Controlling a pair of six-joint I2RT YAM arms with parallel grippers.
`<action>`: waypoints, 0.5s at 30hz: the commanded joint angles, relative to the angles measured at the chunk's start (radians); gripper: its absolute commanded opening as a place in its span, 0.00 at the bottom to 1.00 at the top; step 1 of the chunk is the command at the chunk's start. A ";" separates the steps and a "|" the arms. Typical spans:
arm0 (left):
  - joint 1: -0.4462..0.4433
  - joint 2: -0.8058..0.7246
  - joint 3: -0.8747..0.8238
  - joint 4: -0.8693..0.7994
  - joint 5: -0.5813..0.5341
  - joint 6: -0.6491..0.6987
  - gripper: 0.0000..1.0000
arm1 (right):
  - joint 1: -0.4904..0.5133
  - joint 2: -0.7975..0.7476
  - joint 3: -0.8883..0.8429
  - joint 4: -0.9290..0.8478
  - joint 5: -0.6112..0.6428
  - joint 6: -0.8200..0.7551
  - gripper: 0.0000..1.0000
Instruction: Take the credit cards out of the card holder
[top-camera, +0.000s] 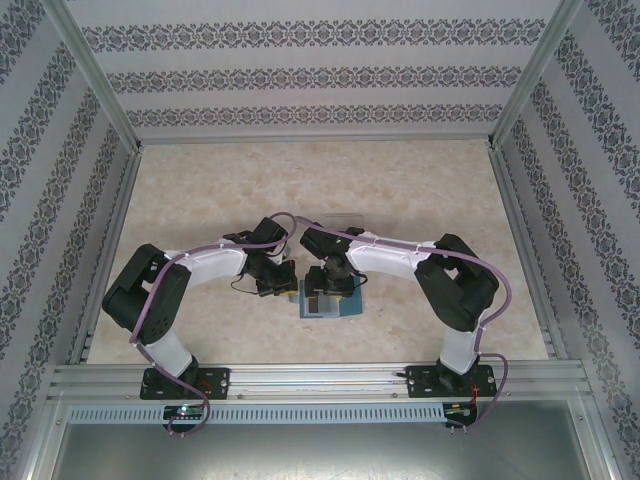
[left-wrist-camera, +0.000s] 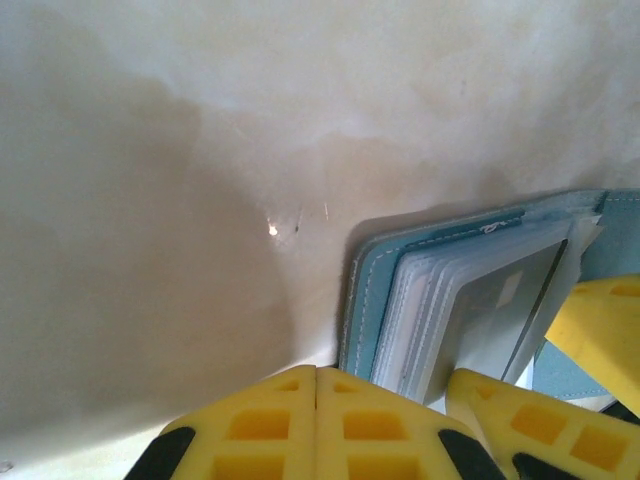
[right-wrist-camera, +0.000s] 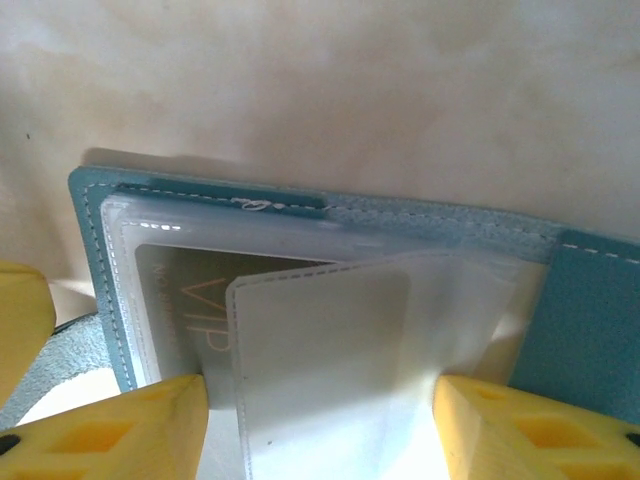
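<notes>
One card holder, lower centre of the top view; one credit card legible inside, several clear sleeves uncountable; two grippers, left gripper and right gripper; one faint clear tray

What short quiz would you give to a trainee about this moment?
1. True or false: the left gripper is shut.
2. What lies between the fingers of the right gripper? A) the clear sleeves of the open wallet; B) a spoon; C) bare table.
3. Fill in: the card inside a sleeve bears the letters ___.
Key: 1 true; 2 A; 3 VIP.
</notes>
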 joint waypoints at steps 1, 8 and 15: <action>0.011 0.006 -0.002 0.014 0.014 0.018 0.00 | 0.010 0.040 0.005 -0.019 0.044 -0.012 0.59; 0.011 -0.003 0.001 0.009 0.011 0.017 0.00 | 0.010 0.010 0.000 -0.028 0.057 -0.009 0.49; 0.010 -0.030 0.023 -0.022 0.004 0.020 0.00 | 0.008 -0.063 -0.015 -0.056 0.074 -0.006 0.46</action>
